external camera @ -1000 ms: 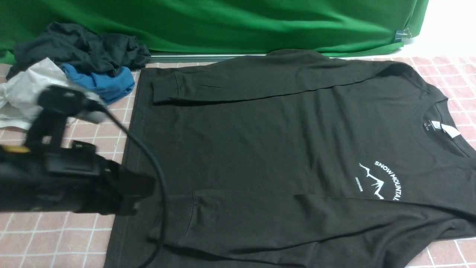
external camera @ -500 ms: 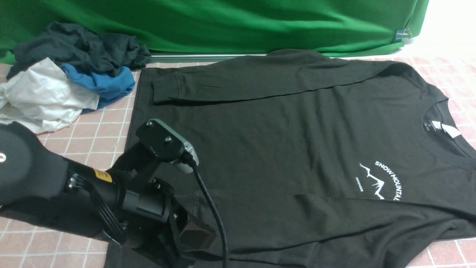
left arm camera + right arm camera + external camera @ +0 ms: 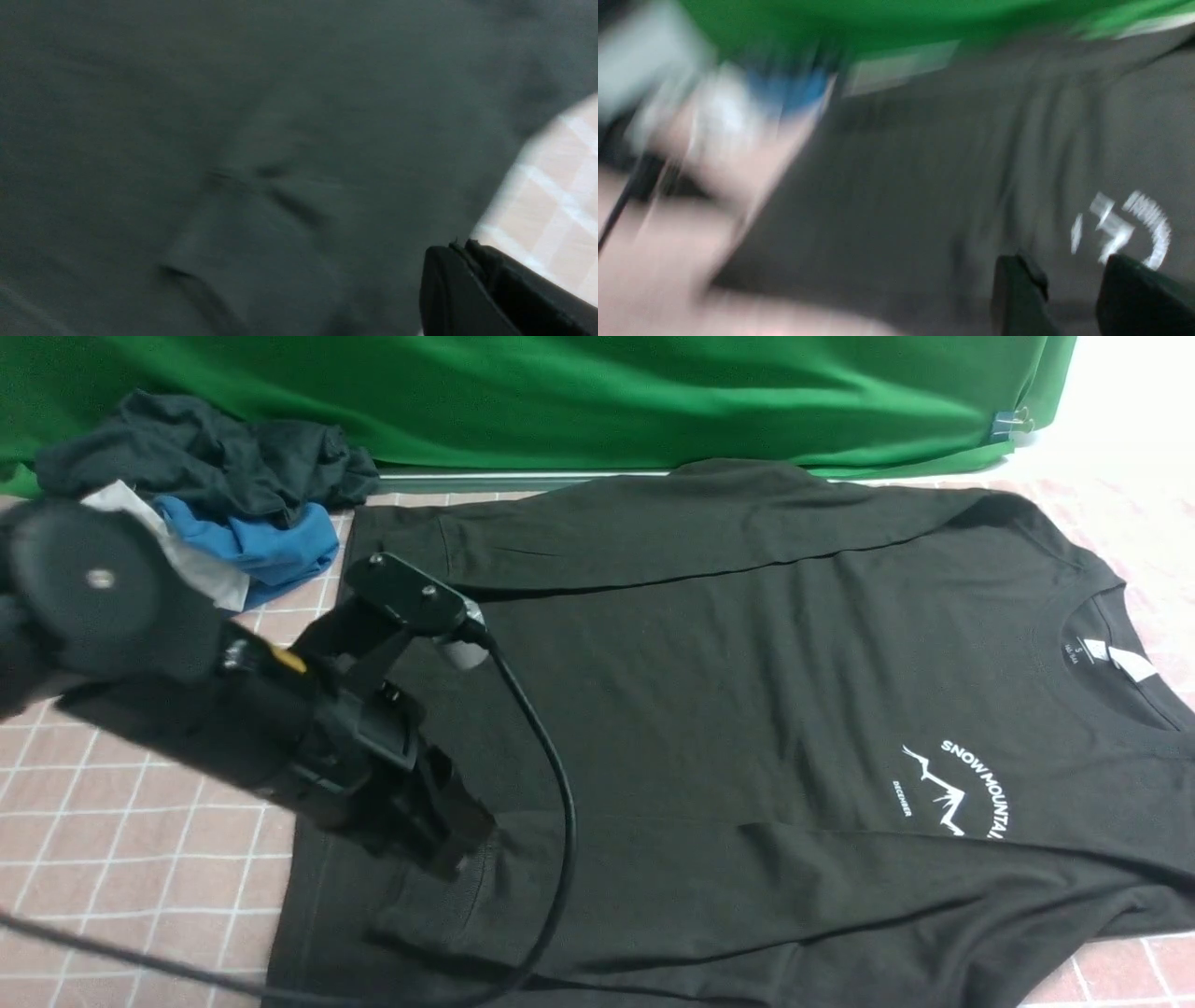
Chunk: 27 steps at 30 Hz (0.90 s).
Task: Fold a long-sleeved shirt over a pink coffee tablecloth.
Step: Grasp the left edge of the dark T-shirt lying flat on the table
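The pink coffee tablecloth point(image 3: 140, 859) covers the work surface, its white grid bare at 8 o'clock and again along the 3 o'clock edge of the front view. A green backdrop cloth point(image 3: 579, 392) hangs across 12 o'clock.

The long-sleeved shirt point(image 3: 709, 691) lies flat on the tablecloth, chest up. It fills the view from the centre out to 3 o'clock, with the collar at 3 o'clock and the hem at 9 o'clock. Both sleeves are laid in over the body, one along the 12 o'clock side and one along the 6 o'clock side, with their cuffs toward the hem.

The left arm point(image 3: 187, 700) reaches in from 9 o'clock. A heap of dark, blue and white garments point(image 3: 233, 495) sits at 10 o'clock, just beside the shirt's hem corner. A black cable point(image 3: 551, 775) loops from the wrist camera down over the shirt to 6 o'clock.

The left gripper point(image 3: 457, 854) points down at the cuff of the 6 o'clock sleeve. Its jaws are pressed together, and they are clear of the cloth.

The right gripper point(image 3: 1066, 259) shows only in its own blurred wrist view. Its jaws stand apart over the shirt with nothing between them.

The white "SNOW MOUNTAIN" print point(image 3: 962, 789) sits at 4 o'clock and the neck label point(image 3: 1120, 661) at 3 o'clock.
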Tool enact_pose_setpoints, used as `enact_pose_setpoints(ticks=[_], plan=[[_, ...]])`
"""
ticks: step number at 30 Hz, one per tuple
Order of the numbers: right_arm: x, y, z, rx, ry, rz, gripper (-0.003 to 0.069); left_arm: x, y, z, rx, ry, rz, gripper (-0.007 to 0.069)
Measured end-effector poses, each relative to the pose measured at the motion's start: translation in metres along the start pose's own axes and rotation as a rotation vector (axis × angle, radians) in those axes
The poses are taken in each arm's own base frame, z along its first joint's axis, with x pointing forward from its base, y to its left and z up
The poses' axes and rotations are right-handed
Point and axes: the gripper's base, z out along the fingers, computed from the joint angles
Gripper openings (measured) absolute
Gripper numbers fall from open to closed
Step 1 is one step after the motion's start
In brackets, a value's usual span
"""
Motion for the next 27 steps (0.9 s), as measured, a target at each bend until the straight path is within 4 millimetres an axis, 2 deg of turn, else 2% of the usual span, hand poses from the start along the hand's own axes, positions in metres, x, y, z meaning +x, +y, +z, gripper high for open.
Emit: enact_pose_setpoints(ticks=[1, 2, 4, 5, 9, 10, 11, 14, 20, 24, 27], plan=[[0.001, 0.0, 0.001, 0.004, 0.023, -0.006, 0.024, 0.0, 0.001, 0.001, -0.005, 0.002, 0.001, 0.0029], [-0.007, 0.006, -0.003, -0.039, 0.129, -0.089, 0.024, -0.001, 0.009, 0.011, -0.029, 0.019, 0.023, 0.0048], [-0.015, 0.013, -0.008, -0.098, 0.218, -0.171, 0.024, 0.001, 0.016, 0.023, -0.047, 0.05, 0.049, 0.0091], [-0.016, 0.014, -0.008, -0.105, 0.218, -0.176, 0.024, 0.001, 0.017, 0.024, -0.049, 0.054, 0.051, 0.0097], [-0.021, 0.023, -0.011, -0.207, 0.242, -0.263, 0.024, 0.006, 0.034, 0.041, -0.084, 0.098, 0.056, 0.0243], [-0.021, 0.026, -0.012, -0.251, 0.239, -0.288, 0.024, 0.008, 0.044, 0.046, -0.115, 0.093, 0.045, 0.0313], [-0.021, 0.028, -0.012, -0.271, 0.236, -0.299, 0.024, 0.009, 0.052, 0.049, -0.14, 0.081, 0.032, 0.0351], [-0.022, 0.03, -0.013, -0.311, 0.225, -0.319, 0.024, 0.013, 0.063, 0.058, -0.158, 0.091, 0.029, 0.0411], [-0.024, 0.033, -0.013, -0.338, 0.197, -0.328, 0.024, 0.021, 0.07, 0.08, -0.101, 0.15, 0.092, 0.0414], [-0.025, 0.033, -0.013, -0.34, 0.191, -0.327, 0.024, 0.021, 0.07, 0.082, -0.095, 0.148, 0.104, 0.0381], [-0.025, 0.033, -0.013, -0.34, 0.191, -0.327, 0.024, 0.021, 0.069, 0.083, -0.084, 0.149, 0.095, 0.0326]])
